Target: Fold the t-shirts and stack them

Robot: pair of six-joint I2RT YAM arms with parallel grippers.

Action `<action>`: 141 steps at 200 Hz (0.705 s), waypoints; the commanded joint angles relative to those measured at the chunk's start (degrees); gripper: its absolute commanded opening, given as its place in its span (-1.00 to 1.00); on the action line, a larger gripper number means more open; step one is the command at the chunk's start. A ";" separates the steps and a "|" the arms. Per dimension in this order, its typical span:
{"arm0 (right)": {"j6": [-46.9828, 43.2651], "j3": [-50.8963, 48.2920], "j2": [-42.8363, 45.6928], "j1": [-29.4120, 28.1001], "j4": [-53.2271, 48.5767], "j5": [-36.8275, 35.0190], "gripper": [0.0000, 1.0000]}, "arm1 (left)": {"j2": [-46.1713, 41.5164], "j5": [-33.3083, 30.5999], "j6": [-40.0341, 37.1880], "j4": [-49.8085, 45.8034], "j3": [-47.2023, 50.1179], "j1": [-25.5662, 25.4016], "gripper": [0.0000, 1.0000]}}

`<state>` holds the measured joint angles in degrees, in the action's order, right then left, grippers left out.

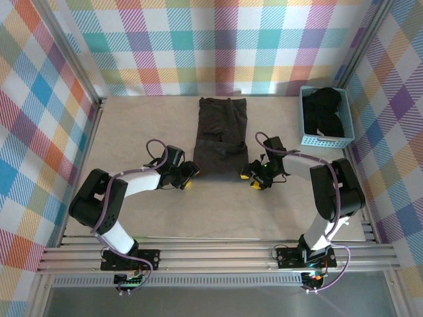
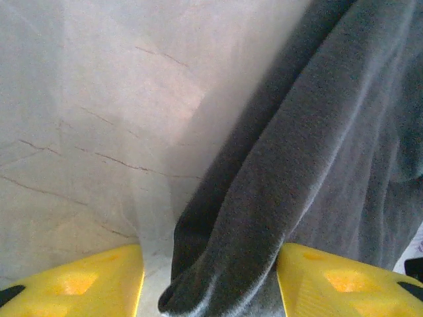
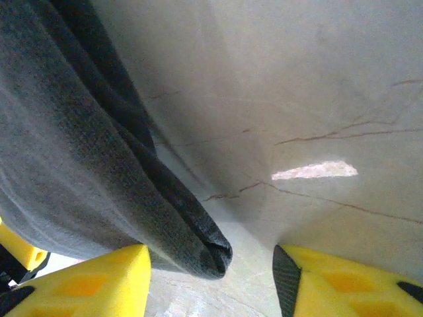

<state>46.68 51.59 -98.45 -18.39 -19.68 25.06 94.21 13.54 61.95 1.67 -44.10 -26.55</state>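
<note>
One t-shirt out: a dark t-shirt (image 1: 220,135) lies in the middle of the desk (image 1: 145,125), folded lengthwise into a narrow strip running from the far side toward the arms.
Basket: the light-blue basket (image 1: 328,140) at the far right holds more dark cloth (image 1: 325,112), bunched and unfolded; how many shirts it makes cannot be told.
Left arm (image 1: 125,188): the left jaws sit at the strip's near left corner, parted. The hem corner lies loose between the yellow fingers (image 2: 73,284), with bare desk beside one of them. Nothing is pinched.
Right arm (image 1: 330,191): the right jaws sit at the near right corner, also parted. The folded corner rests by one finger (image 3: 86,281), well clear of the other. No grip.
Done, by the look of it: the lengthwise folds on this shirt.
Left to do: probably the crosswise fold that brings the near end over, then the basket's shirts, then the stacking; no stack exists yet.
Progress: early, with the first shirt partly folded.
</note>
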 commanded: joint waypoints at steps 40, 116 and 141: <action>1.87 6.87 -6.94 -0.15 4.43 1.99 -0.23 | 5.53 1.49 -0.26 4.48 -5.46 -0.48 -0.39; 4.21 10.79 -2.48 0.00 2.92 -1.04 -1.00 | 1.54 1.02 -1.27 -0.45 -9.98 0.31 -1.00; 1.78 18.29 -0.21 0.96 -4.67 -1.53 -1.00 | -2.03 2.13 -2.66 -6.97 -15.88 2.10 -1.00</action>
<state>50.74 62.30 -103.50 -18.24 -19.70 24.43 97.69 14.52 61.47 -0.30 -53.69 -26.04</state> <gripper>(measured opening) 0.046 0.054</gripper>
